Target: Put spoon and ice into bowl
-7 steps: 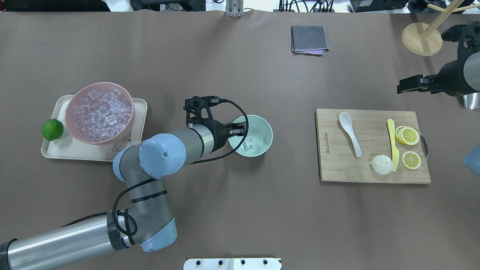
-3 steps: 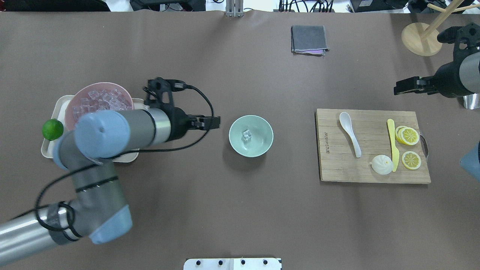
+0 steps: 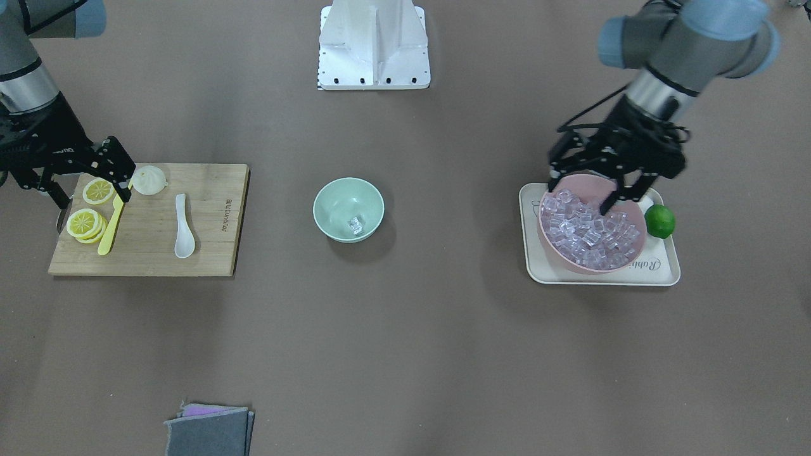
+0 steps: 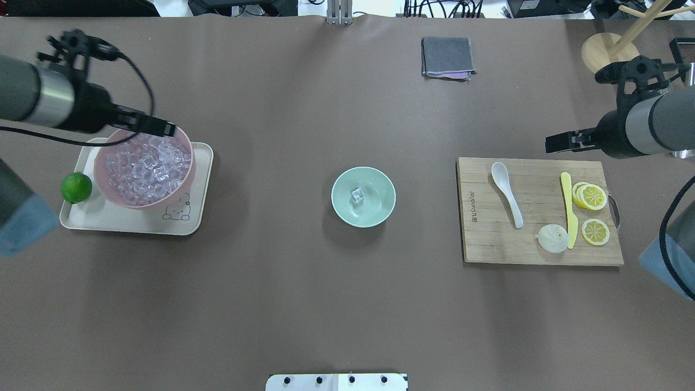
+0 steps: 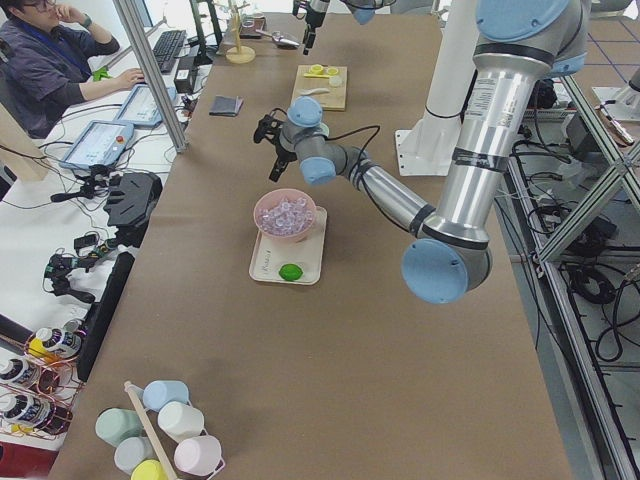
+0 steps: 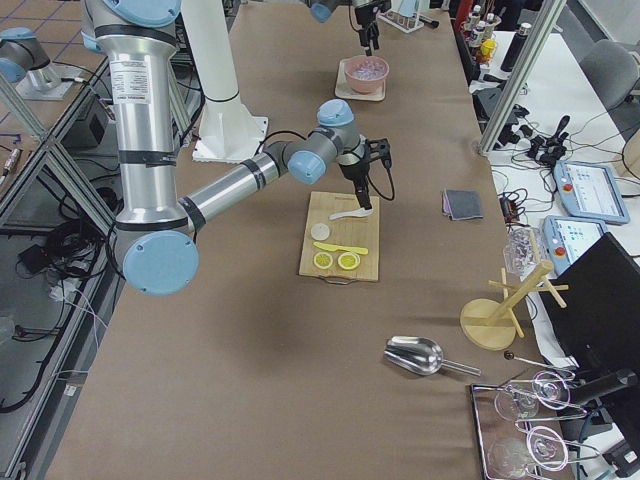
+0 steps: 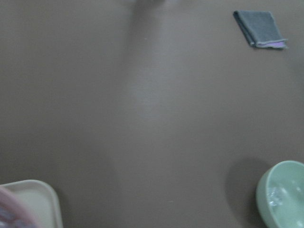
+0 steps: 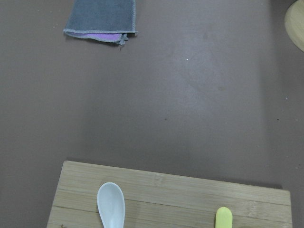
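Observation:
The mint-green bowl (image 4: 363,196) stands mid-table and holds one clear ice cube (image 4: 357,195); both show in the front view, the bowl (image 3: 348,209) and the cube (image 3: 356,223). The white spoon (image 4: 506,193) lies on the wooden cutting board (image 4: 488,239), also in the front view (image 3: 184,227) and the right wrist view (image 8: 111,205). My left gripper (image 4: 163,129) is open and empty above the far rim of the pink bowl (image 4: 142,163) full of ice cubes. My right gripper (image 4: 554,144) is open and empty, above the board's far right edge, apart from the spoon.
The pink bowl sits on a cream tray (image 4: 108,222) beside a lime (image 4: 76,187). On the board lie a yellow knife (image 4: 568,209), lemon slices (image 4: 592,196) and a white bun (image 4: 553,238). A grey cloth (image 4: 447,56) and a wooden stand (image 4: 611,57) are at the far side.
My left gripper left the mint bowl and swung left to the pink bowl; the ice cube stays in the mint bowl. My right gripper moved left, nearer the board.

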Robot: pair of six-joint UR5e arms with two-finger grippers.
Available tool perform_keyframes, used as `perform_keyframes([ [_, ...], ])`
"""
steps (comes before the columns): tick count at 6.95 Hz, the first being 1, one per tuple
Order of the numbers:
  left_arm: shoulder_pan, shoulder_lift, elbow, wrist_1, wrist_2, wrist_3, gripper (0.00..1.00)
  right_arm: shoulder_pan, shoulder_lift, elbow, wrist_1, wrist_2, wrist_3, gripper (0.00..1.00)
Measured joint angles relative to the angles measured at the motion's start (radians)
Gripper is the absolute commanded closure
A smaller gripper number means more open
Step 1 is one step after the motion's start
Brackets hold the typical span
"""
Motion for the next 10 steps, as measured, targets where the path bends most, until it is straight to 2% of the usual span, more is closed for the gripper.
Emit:
perform_keyframes([
  [1,-0.128,0.067,0.041,0.003,-0.071,0.204,0.01,-0.055,-0.002,-0.002,0.0,-0.047,0.0,0.01],
  [2,-0.206,0.108,0.087,0.002,-0.098,0.366,0.01,-0.12,-0.002,-0.008,0.0,-0.104,0.004,0.02],
  [3,-0.244,0.13,0.122,-0.002,-0.107,0.458,0.01,-0.187,0.005,-0.015,0.0,-0.16,0.028,0.13],
  [4,-0.258,0.141,0.139,-0.006,-0.11,0.493,0.01,-0.244,0.018,-0.026,0.0,-0.205,0.064,0.25],
  [5,-0.262,0.146,0.145,-0.008,-0.111,0.505,0.01,-0.285,0.032,-0.051,0.011,-0.246,0.087,0.31],
  [6,-0.263,0.147,0.148,-0.009,-0.111,0.507,0.01,-0.304,0.039,-0.102,0.07,-0.266,0.096,0.31],
  [8,-0.263,0.148,0.148,-0.009,-0.111,0.503,0.01,-0.304,0.035,-0.217,0.26,-0.27,0.091,0.32],
  [10,-0.263,0.148,0.149,-0.01,-0.111,0.5,0.01,-0.279,0.017,-0.223,0.308,-0.245,0.087,0.33],
])
